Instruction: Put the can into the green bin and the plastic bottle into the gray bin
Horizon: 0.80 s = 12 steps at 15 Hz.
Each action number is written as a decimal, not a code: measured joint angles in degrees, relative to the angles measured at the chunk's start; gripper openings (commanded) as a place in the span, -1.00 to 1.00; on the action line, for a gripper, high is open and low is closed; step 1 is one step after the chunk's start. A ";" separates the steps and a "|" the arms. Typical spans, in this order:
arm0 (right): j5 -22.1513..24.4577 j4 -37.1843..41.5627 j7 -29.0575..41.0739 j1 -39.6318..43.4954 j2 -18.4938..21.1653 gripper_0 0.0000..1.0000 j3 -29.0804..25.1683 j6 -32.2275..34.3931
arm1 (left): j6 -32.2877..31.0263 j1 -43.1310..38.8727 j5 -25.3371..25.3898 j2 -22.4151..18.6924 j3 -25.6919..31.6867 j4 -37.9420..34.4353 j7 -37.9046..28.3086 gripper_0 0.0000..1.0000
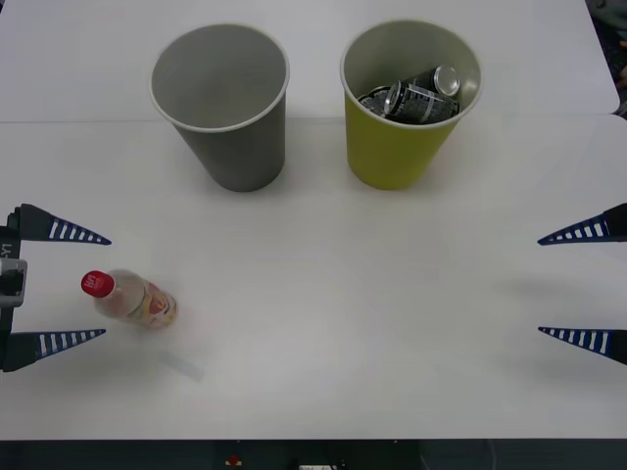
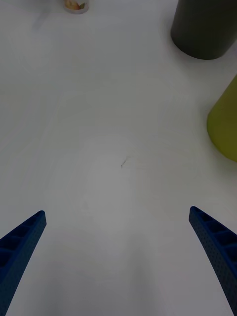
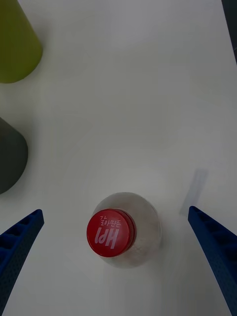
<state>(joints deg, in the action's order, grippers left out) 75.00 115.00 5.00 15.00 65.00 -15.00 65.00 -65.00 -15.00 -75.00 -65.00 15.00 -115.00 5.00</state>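
Observation:
The plastic bottle point(image 1: 137, 300) stands upright near the table's front left, red cap point(image 3: 110, 234) up. My left gripper point(image 1: 105, 286) is open at the left edge, one fingertip on each side of the bottle and neither touching it; from the wrist the left gripper point(image 3: 115, 211) straddles the cap. The gray bin point(image 1: 221, 98) stands at the back left, with nothing showing inside. Beside it, the green bin point(image 1: 402, 137) holds several dark cans point(image 1: 416, 96) lying in it. My right gripper point(image 1: 539, 286) is open at the right edge, holding nothing.
The white table point(image 1: 353, 294) is bare between the arms. In the right wrist view the gray bin point(image 2: 205, 29) and green bin point(image 2: 227, 123) stand far ahead of the right gripper point(image 2: 117, 211). The table's front edge point(image 1: 313, 438) is well below the bottle.

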 measured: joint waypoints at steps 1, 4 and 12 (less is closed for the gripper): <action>0.00 0.00 0.00 0.00 0.00 1.00 0.00 0.00 | 0.00 0.00 0.00 0.00 0.00 0.00 0.00 1.00; 0.00 0.00 0.00 0.00 0.00 1.00 0.00 0.00 | 1.50 -0.23 1.45 0.50 0.82 0.27 0.15 1.00; 0.00 0.00 0.00 0.00 0.00 1.00 0.00 0.00 | 1.93 -0.67 8.76 -0.54 1.47 5.50 0.36 1.00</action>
<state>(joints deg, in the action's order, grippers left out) 75.00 115.00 5.00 15.00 65.00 -15.00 65.00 -63.07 -15.67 -66.24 -65.54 16.47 -109.50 5.36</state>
